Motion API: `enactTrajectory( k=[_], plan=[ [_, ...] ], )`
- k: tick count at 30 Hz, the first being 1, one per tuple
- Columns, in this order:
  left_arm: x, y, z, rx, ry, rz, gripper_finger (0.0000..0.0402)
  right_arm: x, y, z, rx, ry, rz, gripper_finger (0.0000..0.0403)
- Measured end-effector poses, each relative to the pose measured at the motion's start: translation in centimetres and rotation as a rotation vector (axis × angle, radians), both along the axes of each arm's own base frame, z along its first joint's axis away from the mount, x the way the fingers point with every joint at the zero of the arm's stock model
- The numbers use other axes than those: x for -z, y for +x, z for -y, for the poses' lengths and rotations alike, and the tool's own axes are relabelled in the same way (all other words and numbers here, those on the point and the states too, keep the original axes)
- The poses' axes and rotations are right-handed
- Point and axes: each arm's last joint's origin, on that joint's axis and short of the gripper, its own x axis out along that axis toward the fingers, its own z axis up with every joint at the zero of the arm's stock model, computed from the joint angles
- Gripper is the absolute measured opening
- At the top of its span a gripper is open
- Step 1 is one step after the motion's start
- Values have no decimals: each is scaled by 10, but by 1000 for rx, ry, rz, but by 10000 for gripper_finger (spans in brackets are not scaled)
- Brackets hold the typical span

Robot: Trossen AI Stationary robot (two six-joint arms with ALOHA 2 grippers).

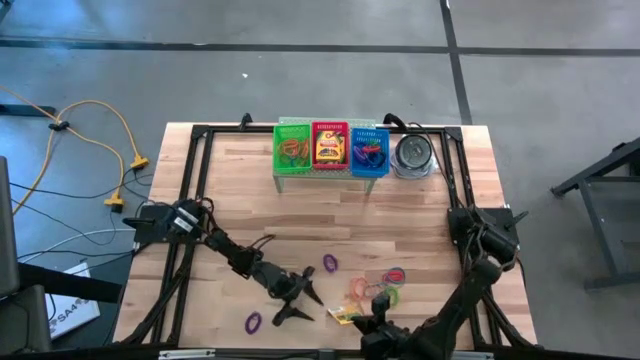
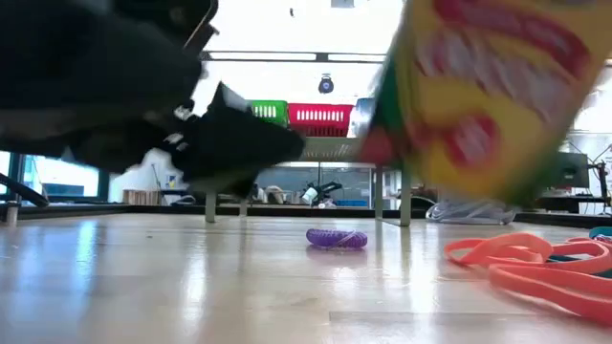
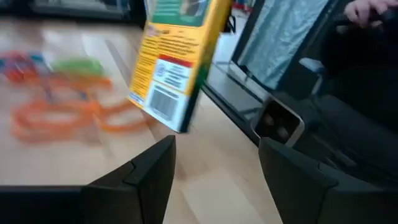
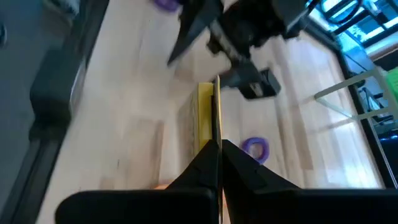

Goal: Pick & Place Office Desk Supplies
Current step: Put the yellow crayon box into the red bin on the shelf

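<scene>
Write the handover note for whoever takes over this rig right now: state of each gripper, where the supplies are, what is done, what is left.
Left gripper: open, empty, near the front edge, beside the held box.
Right gripper: shut on a crayon box, held off the table.
Done: rubber bands lie in the green basket and blue basket; a crayon box sits in the red basket.
Left: place the held box; collect the loose rubber bands and purple loops at the front.

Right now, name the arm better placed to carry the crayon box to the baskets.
Right. Its fingers are shut on the crayon box, lifted off the table; the left gripper stands open beside it, holding nothing.
</scene>
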Motion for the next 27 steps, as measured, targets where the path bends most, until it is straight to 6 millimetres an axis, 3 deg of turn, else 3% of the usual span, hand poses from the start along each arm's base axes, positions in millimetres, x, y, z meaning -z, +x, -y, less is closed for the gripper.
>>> enactTrajectory(
  k=[7,13,18,22,27],
  plan=[
    [-19,13,-27,-65,71,52,226,-21,-2,6,33,3,93,2],
    [-50,14,-46,-99,174,46,226,-20,3,11,48,13,77,2],
    [-69,4,-46,-63,277,34,226,-18,10,28,109,-37,46,2],
    [-74,2,-46,-55,320,65,226,-17,20,45,150,-81,6,2],
    [-71,8,-62,-141,366,40,226,-19,35,65,177,-120,-33,2]
  ],
)
